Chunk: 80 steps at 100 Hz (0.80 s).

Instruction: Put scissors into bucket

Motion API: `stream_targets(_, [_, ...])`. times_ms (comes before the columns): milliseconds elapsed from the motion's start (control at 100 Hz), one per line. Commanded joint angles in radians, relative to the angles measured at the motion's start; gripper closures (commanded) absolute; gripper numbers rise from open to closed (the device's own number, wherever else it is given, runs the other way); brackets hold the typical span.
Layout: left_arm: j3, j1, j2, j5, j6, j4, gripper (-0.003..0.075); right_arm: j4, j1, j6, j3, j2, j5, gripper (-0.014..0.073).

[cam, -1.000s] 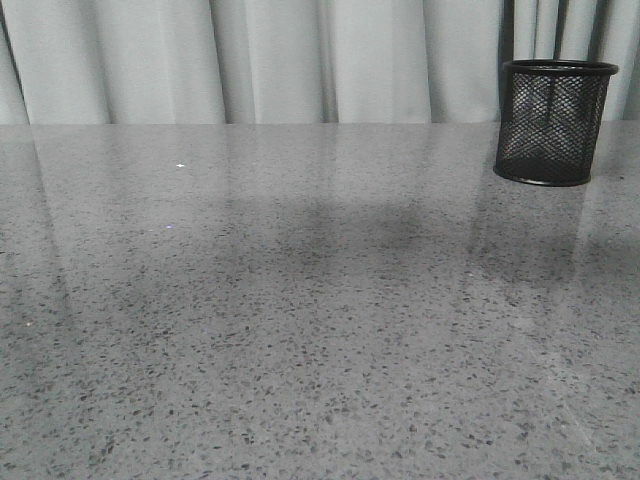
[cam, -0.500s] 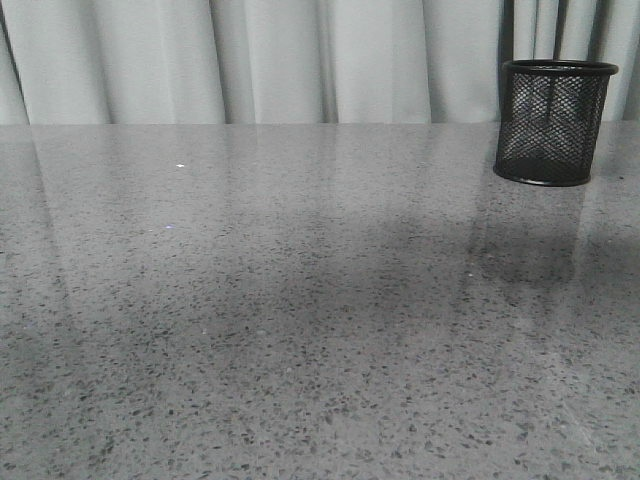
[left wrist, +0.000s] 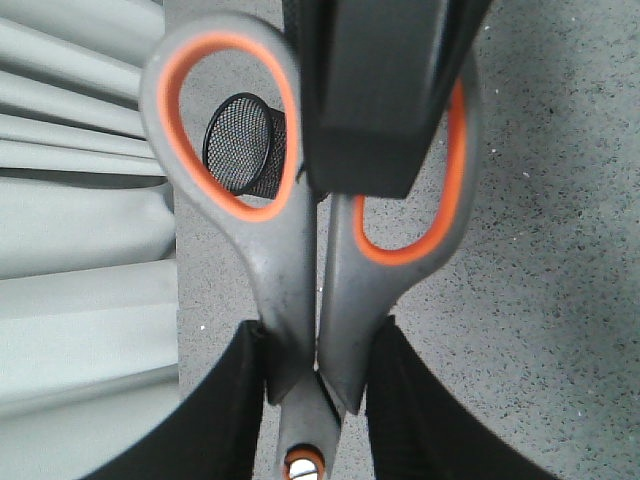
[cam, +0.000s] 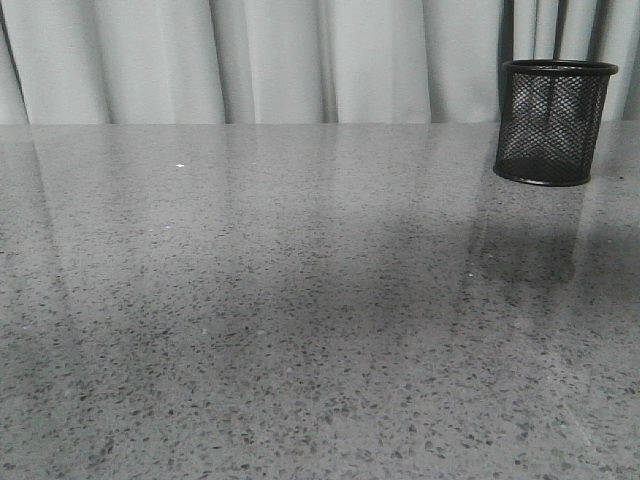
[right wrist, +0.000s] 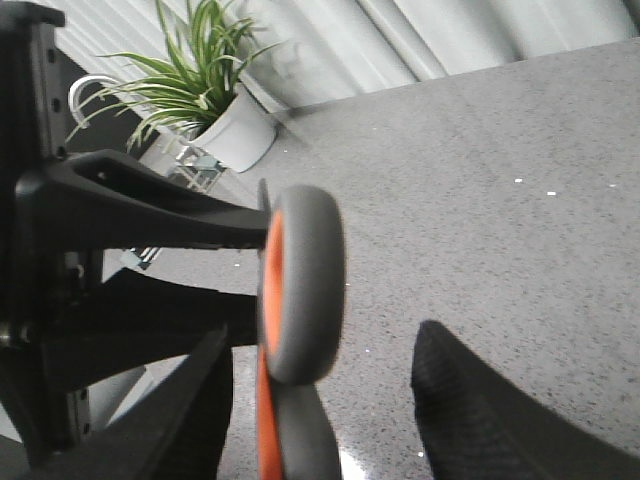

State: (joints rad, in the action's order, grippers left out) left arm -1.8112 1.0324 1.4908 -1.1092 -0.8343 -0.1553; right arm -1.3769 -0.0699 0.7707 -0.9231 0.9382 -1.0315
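The bucket (cam: 554,122), a black wire-mesh cup, stands upright at the table's far right in the front view; neither gripper shows there. In the left wrist view my left gripper (left wrist: 315,400) is shut on the scissors (left wrist: 290,280) at the neck just below the grey, orange-lined handle loops. The bucket (left wrist: 245,140) shows through one loop. A black finger (left wrist: 375,90) of the other gripper covers the second loop. In the right wrist view my right gripper (right wrist: 320,410) is open, with a scissors handle loop (right wrist: 305,290) edge-on between its fingers. The blades are hidden.
The grey speckled table (cam: 300,330) fills the front view, with a pale curtain (cam: 280,60) behind it. In the right wrist view a potted plant (right wrist: 215,110) stands beyond the table's corner, and the left arm's black body (right wrist: 120,210) is close by.
Only the shadows on the table have shifted in the front view. The bucket has not moved.
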Motion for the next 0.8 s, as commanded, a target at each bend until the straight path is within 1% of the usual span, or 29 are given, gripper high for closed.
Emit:
stream_targets(0, [-0.032, 0.007, -0.041, 0.076, 0.014, 0.0, 0.0741, -0.089, -0.001, 0.034, -0.032, 0.002, -0.006, 0.024])
stream_targets(50, [-0.032, 0.007, -0.041, 0.076, 0.014, 0.0, 0.0741, -0.089, -0.001, 0.044, -0.032, 0.004, -0.006, 0.0271])
stream_targets(100, [-0.032, 0.007, -0.041, 0.076, 0.014, 0.0, 0.0741, -0.089, -0.001, 0.056, -0.032, 0.004, -0.006, 0.0328])
stream_targets(240, [-0.032, 0.007, -0.041, 0.067, 0.014, 0.0, 0.0738, -0.089, -0.001, 0.063, -0.032, 0.004, -0.006, 0.0578])
stream_targets(270, [-0.032, 0.007, -0.041, 0.06, 0.014, 0.0, 0.0729, -0.089, -0.001, 0.065, -0.032, 0.004, -0.006, 0.0643])
stream_targets(290, [-0.032, 0.007, -0.041, 0.052, 0.014, 0.0, 0.0719, -0.089, -0.001, 0.065, -0.032, 0.004, -0.006, 0.0671])
stream_targets(330, [-0.032, 0.007, -0.041, 0.038, 0.014, 0.0, 0.0691, -0.089, -0.001, 0.065, -0.032, 0.004, -0.006, 0.0662])
stream_targets(380, [-0.032, 0.007, -0.041, 0.024, 0.014, 0.0, 0.0634, -0.089, -0.001, 0.065, -0.032, 0.004, -0.006, 0.0662])
stream_targets(460, [-0.032, -0.005, -0.041, 0.006, 0.016, 0.0, 0.0502, -0.089, -0.001, 0.065, -0.032, 0.004, -0.004, 0.0662])
stream_targets(490, [-0.032, -0.011, -0.041, 0.005, 0.024, 0.0, 0.0469, -0.089, -0.001, 0.065, -0.032, 0.004, -0.002, 0.0662])
stream_targets(510, [-0.032, -0.02, -0.041, 0.004, 0.032, 0.0, 0.043, -0.089, -0.001, 0.065, -0.032, 0.004, 0.0, 0.0662])
stream_targets(550, [-0.032, -0.033, -0.041, 0.007, 0.056, -0.002, 0.0389, -0.089, -0.001, 0.065, -0.032, 0.004, 0.007, 0.0662])
stream_targets(590, [-0.032, -0.057, -0.041, 0.009, 0.077, -0.007, 0.0376, -0.089, -0.001, 0.065, -0.032, 0.004, 0.017, 0.0662])
stream_targets(700, [-0.032, -0.151, -0.043, 0.002, 0.154, -0.01, 0.0375, -0.059, -0.001, 0.062, -0.036, 0.004, 0.054, 0.0655])
stream_targets(790, [-0.032, -0.25, -0.05, -0.024, 0.245, -0.01, 0.0375, 0.052, -0.001, 0.008, -0.068, 0.011, 0.099, 0.0648])
